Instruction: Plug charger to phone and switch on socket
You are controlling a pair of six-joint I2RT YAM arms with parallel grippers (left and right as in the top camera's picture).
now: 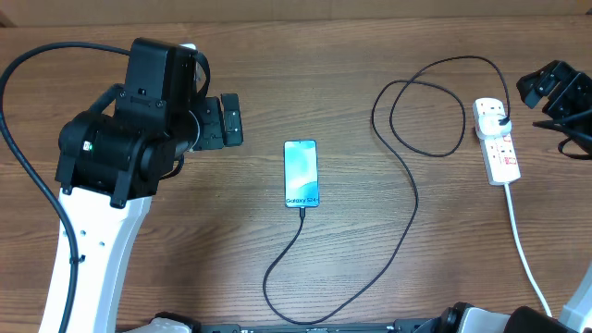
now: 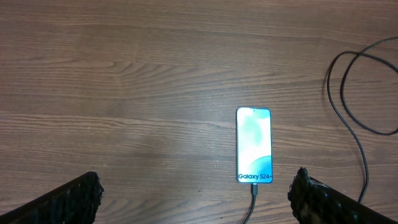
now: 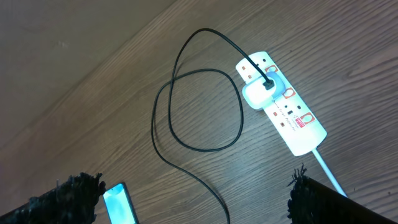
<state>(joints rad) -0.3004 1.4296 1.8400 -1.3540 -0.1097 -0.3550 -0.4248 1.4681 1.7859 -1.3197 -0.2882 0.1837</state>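
- The left tool (image 1: 231, 119) hangs released over the counter (image 1: 351, 55), its fingers spread wide and holding nothing, left of the phone.
- The phone (image 1: 301, 174) lies flat mid-counter with its screen lit cyan; the charger's tip sits in its bottom edge.
- The charger (image 1: 407, 194) runs right from the phone, coils once and ends at a white adapter (image 3: 256, 93) seated in the socket.
- The socket (image 1: 499, 143) lies near the right edge, its white cord (image 1: 527, 250) trailing toward the near side.
- The right tool (image 3: 193, 180) hangs beside the socket, released and empty.

Bright even light, soft shadows, all views sharp; phone (image 1: 301, 173) screen glows cyan.
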